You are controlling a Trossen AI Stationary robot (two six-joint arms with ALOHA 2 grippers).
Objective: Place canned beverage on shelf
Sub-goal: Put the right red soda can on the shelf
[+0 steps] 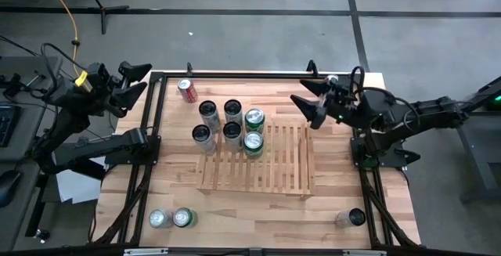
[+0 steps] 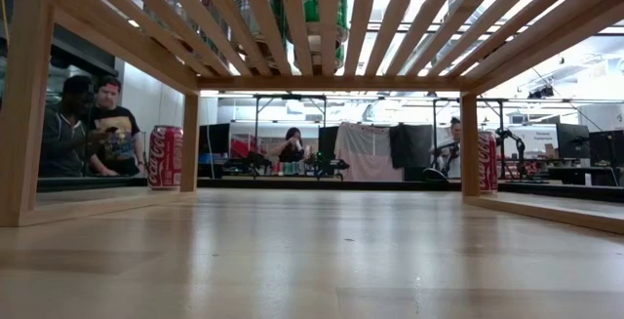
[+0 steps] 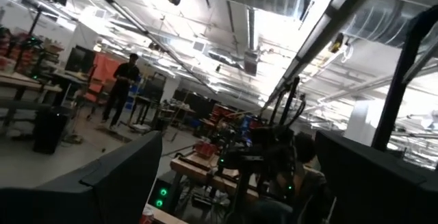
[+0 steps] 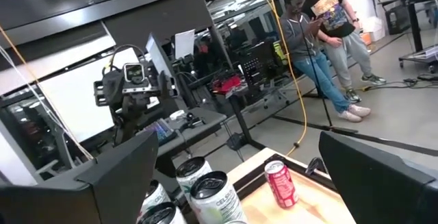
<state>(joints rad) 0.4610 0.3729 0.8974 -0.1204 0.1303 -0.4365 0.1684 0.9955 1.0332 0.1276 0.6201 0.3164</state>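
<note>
Cans (image 1: 232, 124): six clustered, two red, three near edge.

Shelf (image 1: 270, 162): pale wood slats, matt, visible grain.
Tabletop (image 1: 258, 209): light wood planks, smooth, faint sheen in low view.
Red cans (image 1: 187, 91): metal, glossy printed skin.
Green cans (image 1: 254, 120): metal, shiny silver tops.
Dark cans (image 1: 232, 109): metal, glossy rims.
Table frame (image 1: 235, 74): black metal bars, matt.
Left gripper (image 1: 135, 82), right gripper (image 1: 307, 103): dark plastic-looking fingers, matt.
Floor (image 1: 258, 37): grey, smooth, dull.
</note>
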